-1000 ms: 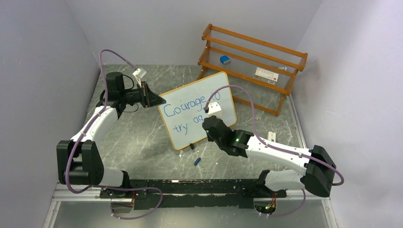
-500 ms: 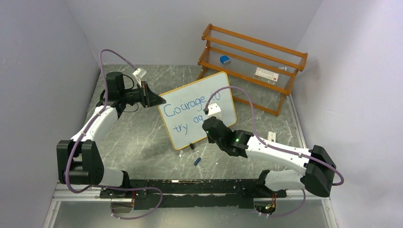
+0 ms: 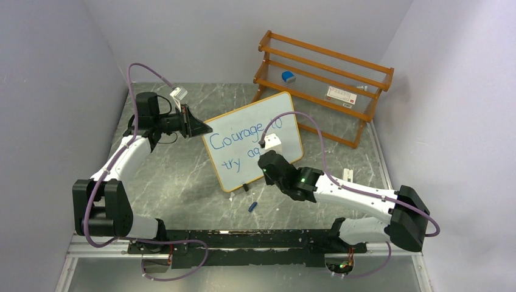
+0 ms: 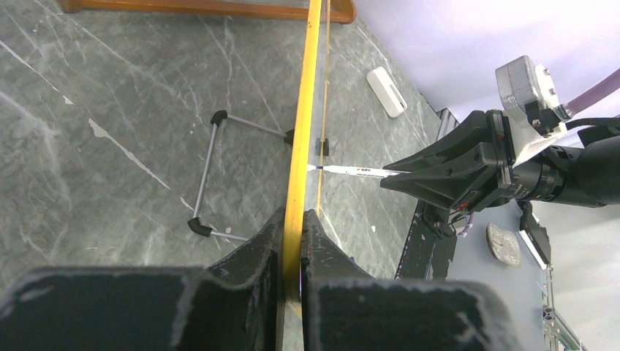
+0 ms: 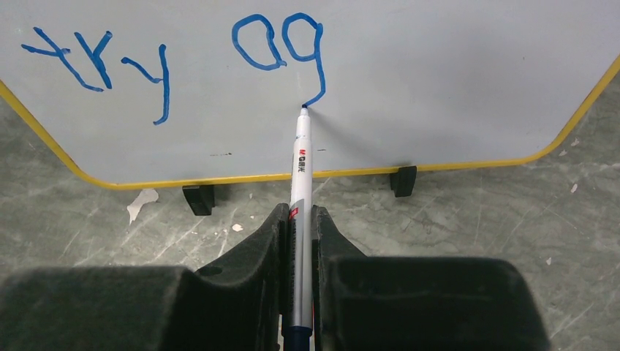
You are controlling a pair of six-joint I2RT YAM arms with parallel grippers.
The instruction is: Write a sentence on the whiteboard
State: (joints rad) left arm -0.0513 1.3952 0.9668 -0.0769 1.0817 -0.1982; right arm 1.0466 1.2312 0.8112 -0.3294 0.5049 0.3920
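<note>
From above, the whiteboard [image 3: 237, 176] stands tilted mid-counter [image 3: 182, 176]. The left hand [image 3: 196, 126] reaches in sideways at its left edge, probably to steady it against pen pressure.

The left wrist view shows those jaws shut on that edge.

In the right wrist view, the right hand [image 5: 298, 219] is clamped on a marker [image 5: 300, 157]. The marker points straight at the board, its tip touching the "g" tail of the sentence [image 5: 165, 80].

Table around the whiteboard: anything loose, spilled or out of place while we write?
Yes: a small blue cap lies loose on the table in front of the whiteboard, probably off the marker. A white scrap or smear sits beside one black foot. Nothing looks damaged.
</note>
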